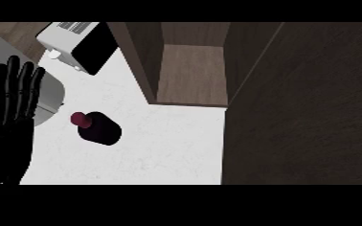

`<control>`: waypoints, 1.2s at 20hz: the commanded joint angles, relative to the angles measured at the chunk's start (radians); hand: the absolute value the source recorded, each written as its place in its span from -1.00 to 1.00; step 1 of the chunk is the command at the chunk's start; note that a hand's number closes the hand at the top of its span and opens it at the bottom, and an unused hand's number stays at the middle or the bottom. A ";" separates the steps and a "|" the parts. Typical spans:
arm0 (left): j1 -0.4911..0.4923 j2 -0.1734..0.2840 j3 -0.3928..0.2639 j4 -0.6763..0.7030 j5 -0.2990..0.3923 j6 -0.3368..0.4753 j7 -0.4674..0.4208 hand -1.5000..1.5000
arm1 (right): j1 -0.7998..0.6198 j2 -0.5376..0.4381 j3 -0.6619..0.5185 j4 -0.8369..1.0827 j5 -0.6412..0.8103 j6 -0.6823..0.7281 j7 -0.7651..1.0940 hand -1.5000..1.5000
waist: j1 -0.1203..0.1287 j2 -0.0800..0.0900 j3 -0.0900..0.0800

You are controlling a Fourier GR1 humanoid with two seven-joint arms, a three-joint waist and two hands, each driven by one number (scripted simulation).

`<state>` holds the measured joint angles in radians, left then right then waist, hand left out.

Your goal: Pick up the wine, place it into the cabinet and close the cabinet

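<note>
Nothing done yet: wine stands on your tabletop, left of the open cabinet. Left robot hand rests at the left edge, fingers straight, empty. Grasp, placing, closing remain.

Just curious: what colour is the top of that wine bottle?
Dark red; the wine bottle itself looks near black. Head view shows it.
</note>
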<state>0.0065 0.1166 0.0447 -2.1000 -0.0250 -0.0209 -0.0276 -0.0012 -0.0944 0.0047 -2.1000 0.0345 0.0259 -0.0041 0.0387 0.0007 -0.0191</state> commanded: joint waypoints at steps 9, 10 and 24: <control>0.121 0.129 -0.256 0.031 0.480 -0.519 -0.008 -1.00 | 0.112 0.012 0.136 -0.093 -0.118 0.110 0.089 -1.00 | -0.054 -0.004 0.017; 0.126 0.158 -0.248 0.037 0.518 -0.553 -0.004 -1.00 | 0.140 0.025 0.177 -0.101 -0.111 0.116 0.080 -1.00 | -0.052 -0.003 0.018; 0.383 0.294 -0.191 -0.394 0.782 -0.523 0.189 -1.00 | 0.161 -0.020 0.129 -0.462 -0.196 0.054 0.429 -1.00 | -0.034 -0.004 0.019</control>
<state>0.3351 0.4113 -0.1247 -2.3169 0.7311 -0.5932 0.1006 0.1474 -0.1009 0.1544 -2.4444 -0.1211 0.0989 0.3213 0.0042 -0.0030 -0.0002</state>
